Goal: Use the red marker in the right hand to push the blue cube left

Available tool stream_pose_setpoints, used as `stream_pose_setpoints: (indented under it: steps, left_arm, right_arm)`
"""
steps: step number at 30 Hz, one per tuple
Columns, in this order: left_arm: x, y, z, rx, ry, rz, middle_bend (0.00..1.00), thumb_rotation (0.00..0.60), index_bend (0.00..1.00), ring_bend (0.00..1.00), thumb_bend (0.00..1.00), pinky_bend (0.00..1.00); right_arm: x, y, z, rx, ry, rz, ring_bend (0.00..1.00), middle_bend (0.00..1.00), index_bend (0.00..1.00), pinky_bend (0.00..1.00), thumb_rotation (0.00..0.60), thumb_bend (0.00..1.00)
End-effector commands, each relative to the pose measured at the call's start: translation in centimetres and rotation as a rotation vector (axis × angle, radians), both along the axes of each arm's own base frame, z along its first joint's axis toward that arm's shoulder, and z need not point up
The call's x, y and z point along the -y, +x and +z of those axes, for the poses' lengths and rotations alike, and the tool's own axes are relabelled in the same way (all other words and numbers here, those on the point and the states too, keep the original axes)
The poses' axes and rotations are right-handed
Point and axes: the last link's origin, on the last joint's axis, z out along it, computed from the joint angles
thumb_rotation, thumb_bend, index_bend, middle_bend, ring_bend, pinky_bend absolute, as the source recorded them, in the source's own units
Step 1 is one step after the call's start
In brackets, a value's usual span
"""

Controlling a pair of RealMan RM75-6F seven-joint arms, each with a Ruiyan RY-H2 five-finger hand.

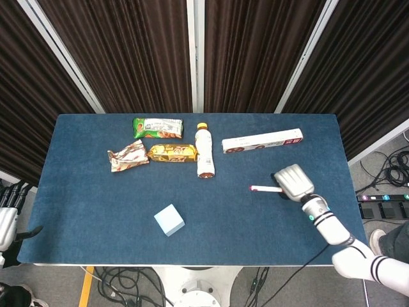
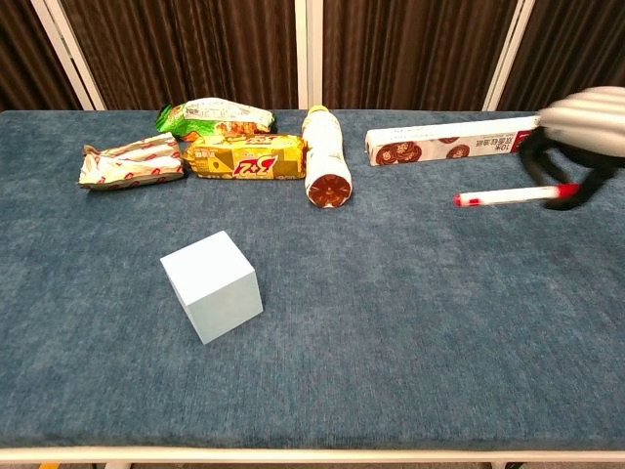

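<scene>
The pale blue cube [image 1: 169, 220] [image 2: 212, 285] rests on the blue table, left of centre and near the front edge, with nothing touching it. My right hand [image 1: 292, 182] [image 2: 582, 122] hovers far to the right of it and grips the red marker [image 1: 264, 189] [image 2: 506, 197], whose tip points left, well short of the cube. In the head view my left hand [image 1: 7, 220] hangs beside the table's left edge, fingers apart and holding nothing.
Along the back lie a green snack pack [image 1: 157, 127], a crumpled wrapper [image 1: 128, 156], a yellow biscuit pack [image 1: 172, 153], a bottle on its side [image 1: 204, 151] and a long white box [image 1: 262, 141]. Cables lie on the floor below the front edge [image 1: 192, 265].
</scene>
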Motion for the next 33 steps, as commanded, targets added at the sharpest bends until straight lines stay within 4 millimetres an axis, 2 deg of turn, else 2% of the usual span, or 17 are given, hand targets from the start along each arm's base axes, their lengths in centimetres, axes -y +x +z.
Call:
stream_pose_setpoints:
  steps: [1, 4, 8, 12, 14, 16, 17, 18, 19, 20, 23, 28, 33]
  left_arm:
    - [-0.2, 0.1, -0.2, 0.000, -0.006, -0.005, 0.07, 0.600, 0.08, 0.03, 0.05, 0.08]
    - [-0.3, 0.3, -0.5, -0.002, -0.016, -0.006, 0.07, 0.600, 0.08, 0.03, 0.05, 0.08]
    - [-0.3, 0.5, -0.7, -0.008, -0.022, -0.009, 0.07, 0.600, 0.08, 0.03, 0.05, 0.08]
    - [-0.2, 0.6, -0.7, -0.013, -0.021, -0.008, 0.07, 0.600, 0.08, 0.03, 0.05, 0.08]
    - [-0.2, 0.6, -0.6, -0.014, -0.020, -0.007, 0.07, 0.600, 0.08, 0.03, 0.05, 0.08]
    - [-0.2, 0.6, -0.5, -0.014, -0.018, -0.007, 0.07, 0.600, 0.08, 0.03, 0.05, 0.08]
    - [-0.2, 0.6, -0.5, -0.014, -0.017, -0.006, 0.07, 0.600, 0.08, 0.03, 0.05, 0.08]
    - [-0.1, 0.5, -0.5, -0.014, -0.017, -0.006, 0.07, 0.600, 0.08, 0.03, 0.05, 0.08]
    - [-0.1, 0.5, -0.5, -0.014, -0.016, -0.005, 0.07, 0.600, 0.08, 0.03, 0.05, 0.08]
    - [-0.1, 0.5, -0.5, -0.013, -0.015, -0.005, 0.07, 0.600, 0.08, 0.03, 0.05, 0.08]
    - [0.0, 0.4, -0.4, -0.012, -0.013, -0.002, 0.07, 0.600, 0.08, 0.03, 0.05, 0.08]
    - [0.0, 0.4, -0.3, -0.011, -0.009, -0.004, 0.07, 0.600, 0.08, 0.03, 0.05, 0.08]
    - [0.0, 0.6, -0.1, -0.008, 0.000, -0.013, 0.07, 0.600, 0.08, 0.03, 0.05, 0.08]
  right_arm:
    - [-1.3, -3.4, 2.0, -0.005, -0.034, -0.061, 0.77, 0.68, 0.72, 0.88, 0.600, 0.24]
    - [-2.2, -4.9, 2.5, 0.003, -0.042, -0.088, 0.77, 0.68, 0.72, 0.88, 0.600, 0.24]
    - [-2.5, -5.8, 2.4, 0.021, -0.047, -0.104, 0.77, 0.68, 0.72, 0.88, 0.600, 0.23]
    - [-2.4, -6.1, 2.1, 0.032, -0.045, -0.107, 0.70, 0.64, 0.64, 0.88, 0.600, 0.03]
    - [-2.3, -6.1, 1.9, 0.050, -0.030, -0.118, 0.67, 0.59, 0.59, 0.88, 0.600, 0.00]
    - [-2.1, -6.0, 1.9, 0.059, -0.018, -0.126, 0.62, 0.51, 0.22, 0.87, 0.600, 0.00]
    - [-2.0, -6.0, 1.8, 0.065, -0.011, -0.130, 0.61, 0.49, 0.08, 0.87, 0.600, 0.00]
    - [-2.0, -5.9, 1.7, 0.066, -0.005, -0.130, 0.60, 0.47, 0.00, 0.87, 0.600, 0.00]
    - [-1.9, -5.9, 1.6, 0.066, 0.000, -0.131, 0.59, 0.45, 0.00, 0.87, 0.600, 0.00]
    - [-1.9, -5.8, 1.5, 0.067, 0.004, -0.132, 0.58, 0.43, 0.07, 0.87, 0.600, 0.00]
    - [-1.9, -5.6, 1.2, 0.073, 0.014, -0.133, 0.58, 0.41, 0.37, 0.87, 0.600, 0.00]
    - [-2.0, -5.3, 2.0, 0.101, -0.003, -0.129, 0.57, 0.40, 0.38, 0.87, 0.600, 0.00]
    - [-2.6, -5.8, 5.3, 0.166, -0.096, -0.149, 0.55, 0.40, 0.36, 0.85, 0.582, 0.00]
